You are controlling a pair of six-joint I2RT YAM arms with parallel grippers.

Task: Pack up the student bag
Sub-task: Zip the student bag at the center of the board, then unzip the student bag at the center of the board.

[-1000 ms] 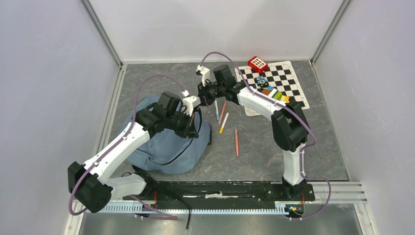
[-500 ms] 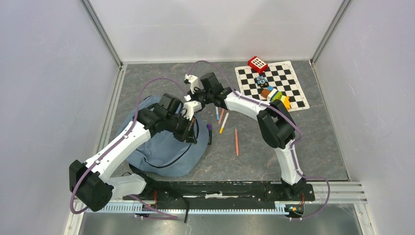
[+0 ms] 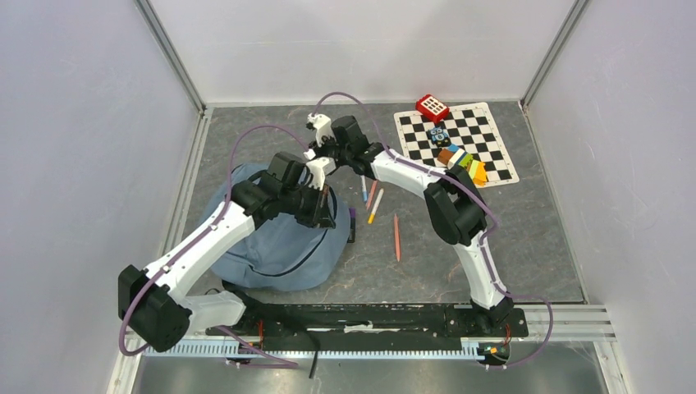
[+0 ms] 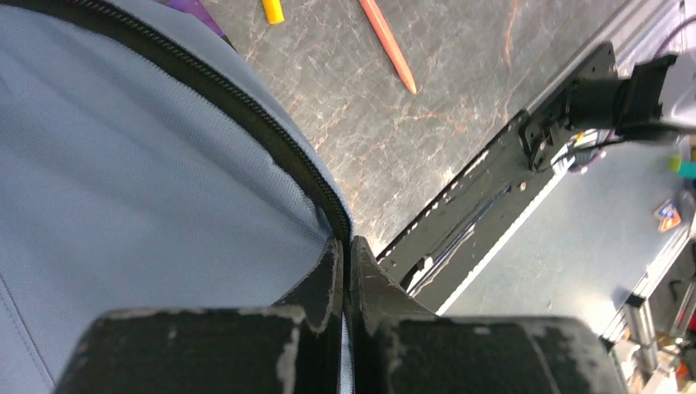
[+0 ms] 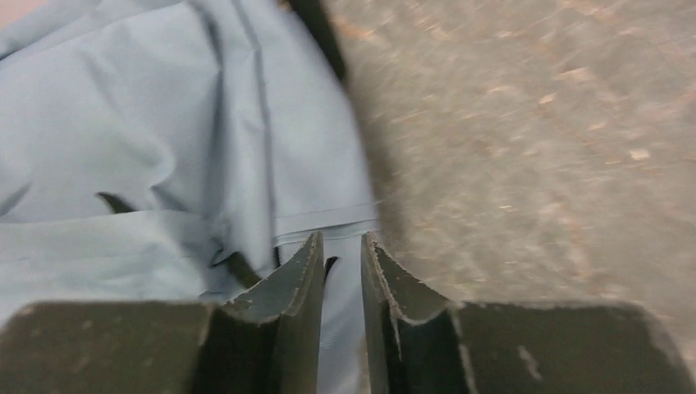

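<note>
Student bag [image 3: 279, 246] on table [image 3: 509, 238], pens [image 3: 376, 205] beside

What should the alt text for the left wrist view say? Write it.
The left gripper, jaws shut, pinches the zipper edge of a blue-grey bag filling the left. Beyond lie a grey table, an orange pencil and a black rail.
</note>
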